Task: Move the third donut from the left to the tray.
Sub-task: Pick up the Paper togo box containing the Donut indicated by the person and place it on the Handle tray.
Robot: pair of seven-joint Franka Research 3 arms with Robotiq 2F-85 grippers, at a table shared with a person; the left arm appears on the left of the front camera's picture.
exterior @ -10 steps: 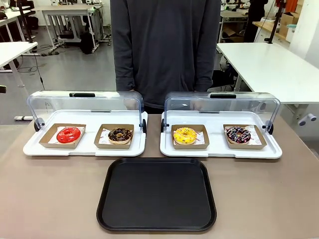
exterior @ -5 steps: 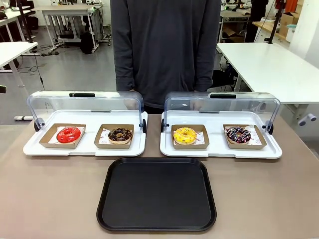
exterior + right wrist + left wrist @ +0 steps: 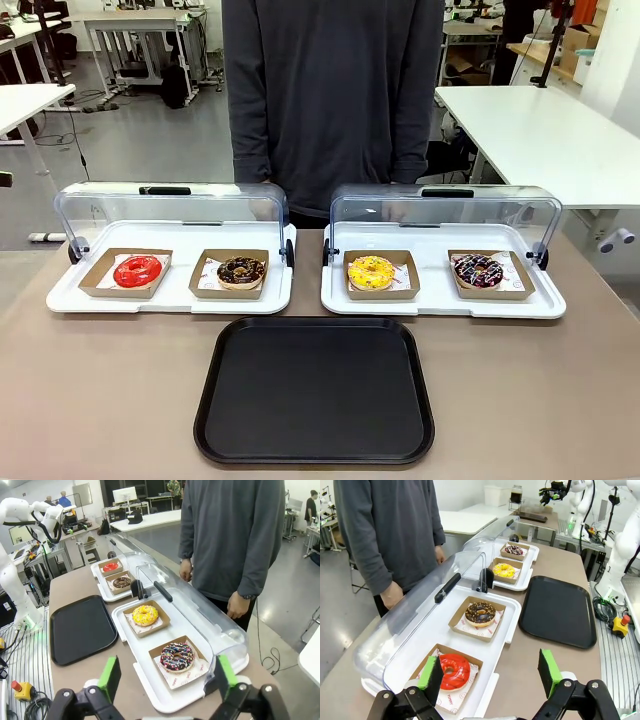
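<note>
yellow donut (image 3: 145,615) sitting well ahead of right gripper (image 3: 166,677), way off from left gripper (image 3: 490,672); both fingers spreading wide, gripping nothing

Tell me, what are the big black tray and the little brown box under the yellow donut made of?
The black tray looks like plastic: smooth, matte, with a moulded low rim and rounded corners. The holder under the yellow donut looks like thin brown cardboard: dull, with folded flat walls.

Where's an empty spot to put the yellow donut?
The whole black tray is bare, just in front of the white trays. The table on both sides of it is free too. The white trays are crowded: two donuts each.
</note>
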